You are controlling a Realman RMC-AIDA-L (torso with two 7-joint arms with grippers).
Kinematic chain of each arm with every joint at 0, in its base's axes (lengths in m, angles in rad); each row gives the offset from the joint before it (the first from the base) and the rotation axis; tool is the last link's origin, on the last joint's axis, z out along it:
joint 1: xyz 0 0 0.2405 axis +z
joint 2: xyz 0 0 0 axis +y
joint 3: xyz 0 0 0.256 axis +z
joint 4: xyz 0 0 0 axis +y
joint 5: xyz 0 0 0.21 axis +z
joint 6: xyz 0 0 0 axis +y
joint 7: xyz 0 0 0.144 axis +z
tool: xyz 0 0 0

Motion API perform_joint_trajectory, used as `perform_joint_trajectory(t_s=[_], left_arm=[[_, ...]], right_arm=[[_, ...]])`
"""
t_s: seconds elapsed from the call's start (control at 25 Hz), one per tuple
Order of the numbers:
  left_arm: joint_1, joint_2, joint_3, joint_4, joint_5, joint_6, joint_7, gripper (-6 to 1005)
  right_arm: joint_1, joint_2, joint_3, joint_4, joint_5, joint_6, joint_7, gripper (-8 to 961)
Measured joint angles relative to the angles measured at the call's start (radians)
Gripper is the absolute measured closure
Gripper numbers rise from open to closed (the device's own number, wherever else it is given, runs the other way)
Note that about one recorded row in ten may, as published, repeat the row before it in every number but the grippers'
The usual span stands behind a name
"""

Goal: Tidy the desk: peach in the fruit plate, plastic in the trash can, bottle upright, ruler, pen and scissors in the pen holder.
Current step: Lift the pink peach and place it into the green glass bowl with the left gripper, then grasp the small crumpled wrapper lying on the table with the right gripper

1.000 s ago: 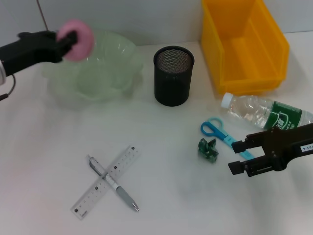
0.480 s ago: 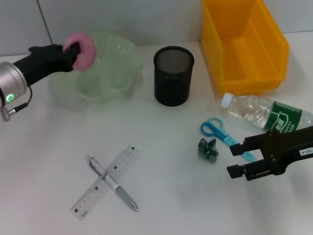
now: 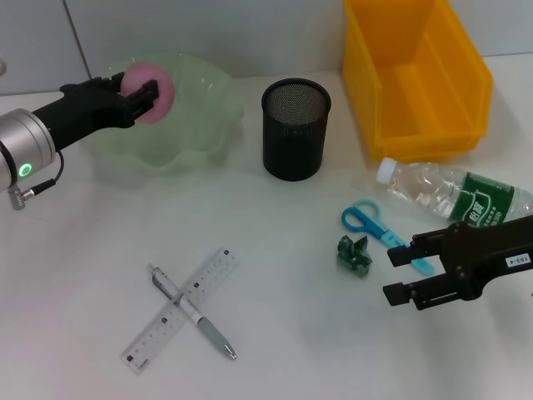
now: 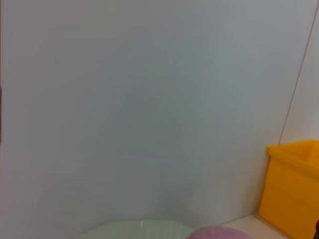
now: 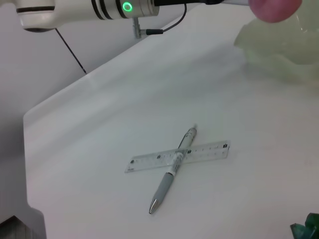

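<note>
Head view downward over desk (image 3: 275,333) (wrist views low, sideways)

Plate (image 3: 204,125) far left; holder (image 3: 295,129) centre; bin (image 3: 466,92) right. Pen (image 3: 193,312) crosses ruler (image 3: 212,273) near front; scissors (image 3: 366,222) before bottle (image 3: 450,193).

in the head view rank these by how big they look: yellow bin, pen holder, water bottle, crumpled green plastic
1. yellow bin, clearly largest.
2. water bottle and pen holder look close in size; the bottle runs off the frame edge, so I won't rank them.
3. crumpled green plastic, smallest by far.
</note>
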Motion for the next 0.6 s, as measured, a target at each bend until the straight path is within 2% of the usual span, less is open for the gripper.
perform_joint_trajectory(t_s=[0.16,0.4,0.6], left_arm=[[0.004,0.001,-0.002,0.006,-0.003,0.012,-0.009,577],[0.006,0.001,-0.009,0.007,-0.008,0.024,-0.010,306],[0.007,0.002,-0.010,0.007,-0.017,0.054,-0.019,187]], right_arm=[[0.000,0.001,0.001,0.000,0.000,0.001,-0.002,207],[0.003,0.001,0.001,0.000,0.000,-0.001,-0.004,208],[0.003,0.001,0.003,0.000,0.001,0.000,-0.005,208]])
